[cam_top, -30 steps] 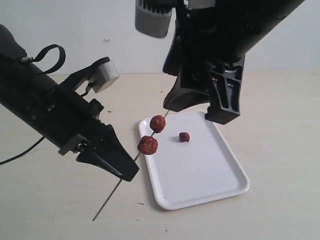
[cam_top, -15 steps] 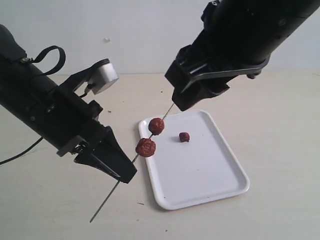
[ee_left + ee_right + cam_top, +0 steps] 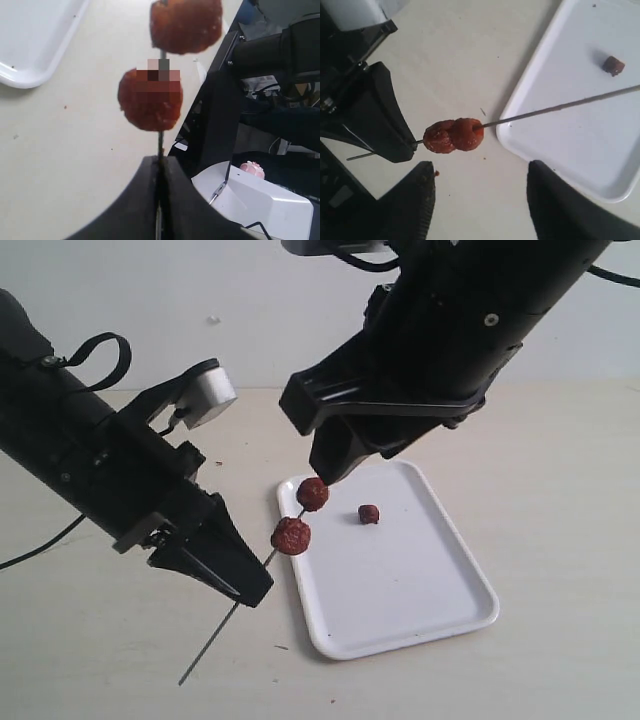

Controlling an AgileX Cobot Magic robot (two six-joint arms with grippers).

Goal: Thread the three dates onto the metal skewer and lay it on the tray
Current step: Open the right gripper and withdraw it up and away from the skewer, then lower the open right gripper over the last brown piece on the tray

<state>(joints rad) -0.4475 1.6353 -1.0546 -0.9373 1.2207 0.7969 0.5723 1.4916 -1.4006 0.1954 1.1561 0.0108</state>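
Swung left to frame centre, right gripper [image 3: 479,197] gapes empty while left gripper [image 3: 160,167] clamps the metal skewer [image 3: 560,106]; third date [image 3: 369,513] probably needs grasping next.

1. Left arm's black boxy matte casing [image 3: 90,465]: thick, angular, w/ stepped edges.
2. Thick black cable loop [image 3: 108,343] on its upper side; thin black cable [image 3: 40,545] runs off below.
3. Small white-grey rounded camera block [image 3: 207,390] on a black bracket.
4. Left gripper [image 3: 252,588]: black plastic, wedge-shaped, tapers to narrow tips.
5. Right arm's bulky black smooth casing [image 3: 470,350], approx. cylindrical, w/ small silver screw [image 3: 490,320].
6. Right gripper [image 3: 480,170]: two broad black fingers [image 3: 415,200], rounded tips, matte finish.
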